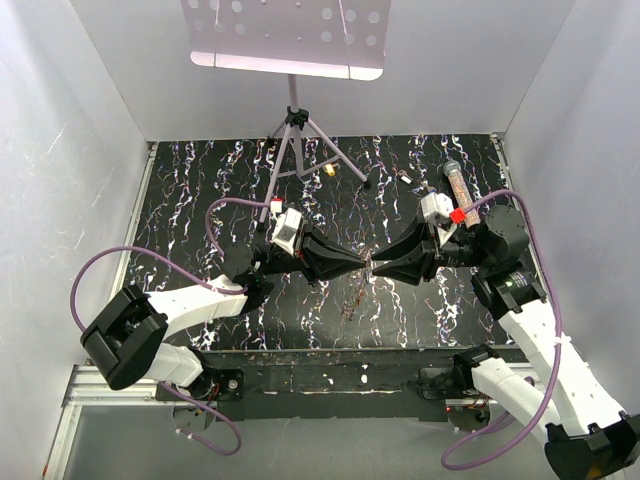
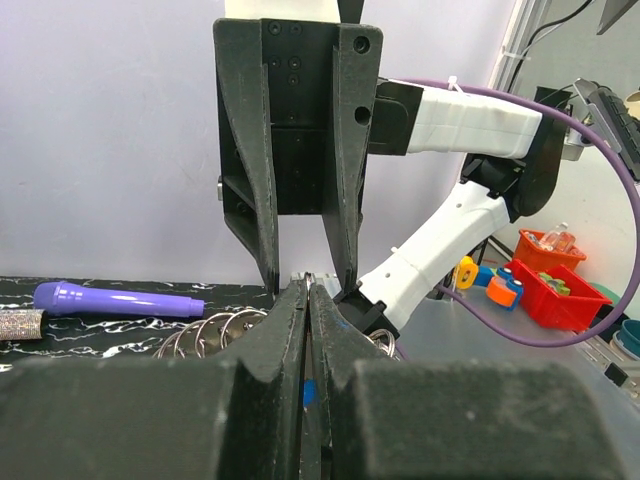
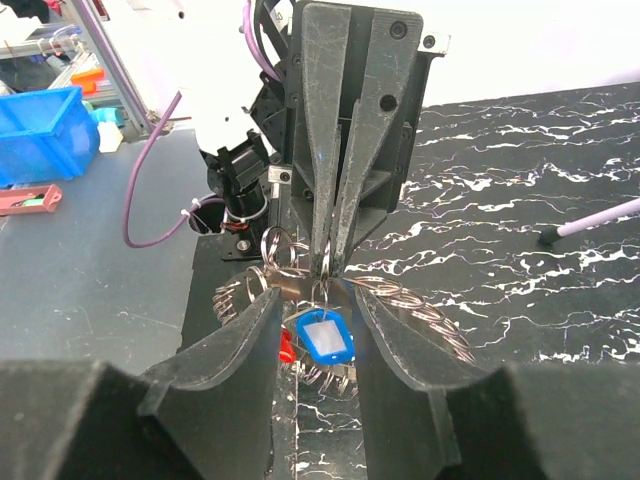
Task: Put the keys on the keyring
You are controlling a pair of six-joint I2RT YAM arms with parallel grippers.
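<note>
My left gripper is shut on the top of the keyring, a loop of linked metal rings that sags to both sides. A blue-headed key hangs from the keyring, and a red one shows behind it. My right gripper is open, with one finger on each side of the blue key and touching neither. From above, the left gripper and right gripper meet tip to tip over the mat's middle. A small yellow key and another key lie at the far edge.
A purple flashlight and a glittery tube lie on the black marbled mat. A music stand's tripod stands at the back centre. White walls close in the left, right and far sides.
</note>
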